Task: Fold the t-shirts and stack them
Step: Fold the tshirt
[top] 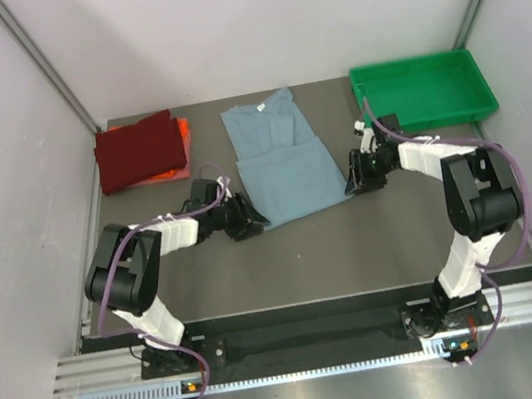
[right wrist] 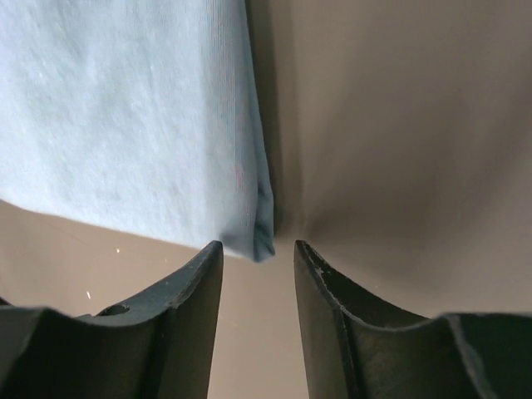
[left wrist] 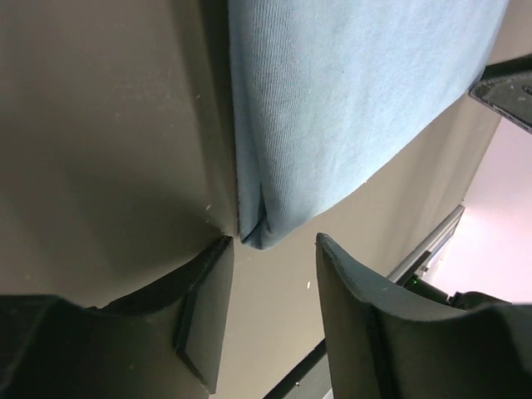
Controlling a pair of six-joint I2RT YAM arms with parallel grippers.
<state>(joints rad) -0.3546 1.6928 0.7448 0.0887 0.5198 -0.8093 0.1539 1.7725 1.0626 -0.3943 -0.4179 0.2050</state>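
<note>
The grey-blue t-shirt (top: pixel 282 161) lies folded lengthwise in the table's middle, collar at the far end. My left gripper (top: pixel 250 224) is open at its near left corner; in the left wrist view the folded corner (left wrist: pixel 256 233) sits just ahead of the gap between the fingers (left wrist: pixel 274 243). My right gripper (top: pixel 351 186) is open at the near right corner (right wrist: pixel 262 241), which lies just ahead of its gap (right wrist: pixel 258 245). Neither holds cloth. The dark red t-shirt (top: pixel 140 151) lies folded on the orange one (top: pixel 180 132) at the far left.
A green plastic tray (top: pixel 423 91) stands at the far right corner. Grey walls close in the left, right and far sides. The right arm's body (left wrist: pixel 507 87) shows in the left wrist view beyond the shirt.
</note>
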